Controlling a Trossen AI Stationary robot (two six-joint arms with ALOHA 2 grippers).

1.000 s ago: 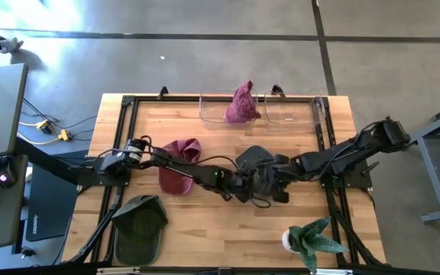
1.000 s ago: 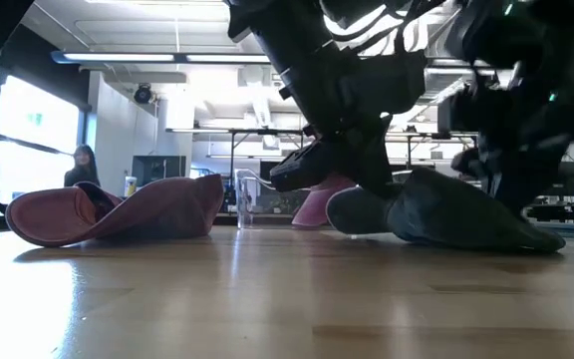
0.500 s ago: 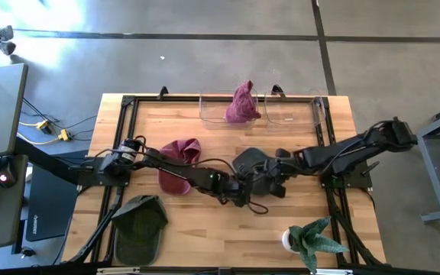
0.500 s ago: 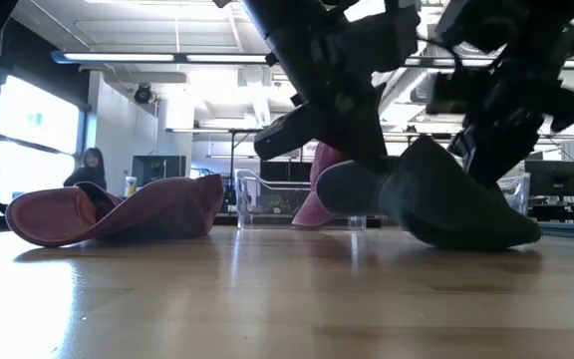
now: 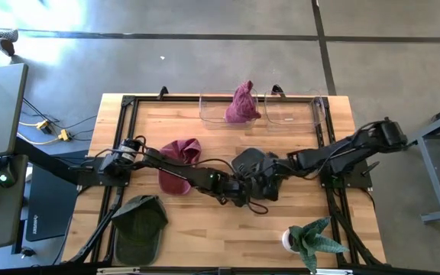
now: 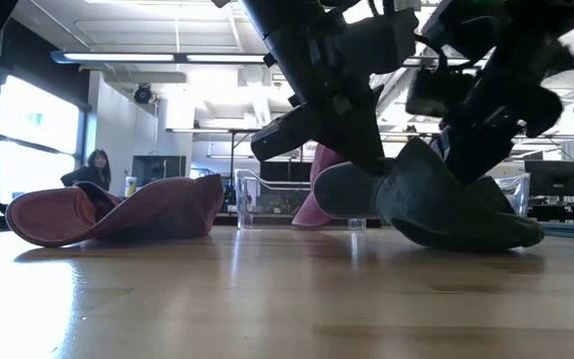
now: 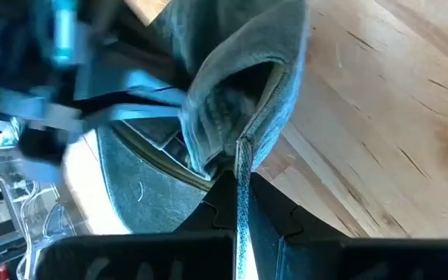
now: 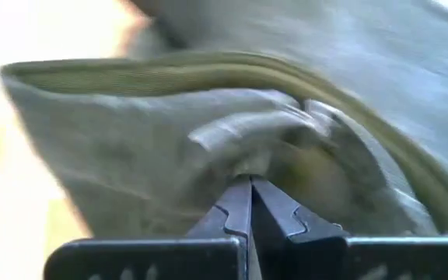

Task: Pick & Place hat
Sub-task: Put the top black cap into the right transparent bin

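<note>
Mid-desk (image 5: 205, 221) we see the left gripper (image 7: 238, 167) and right gripper (image 8: 249, 180) both pinching the dark grey hat (image 5: 252, 165), still resting on the wood.

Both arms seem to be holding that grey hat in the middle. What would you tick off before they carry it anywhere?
1. Left gripper shut on the grey hat: ok, the fabric edge is pinched between its jaws.
2. Right gripper shut on it too: ok.
3. Hat clear of the table: not yet; in the low view its underside looks level with the wood.
4. Clear bin at the far edge has room: ok, though the pink hat sits at its right end.
5. Red hat and green hat out of the path: ok.
</note>
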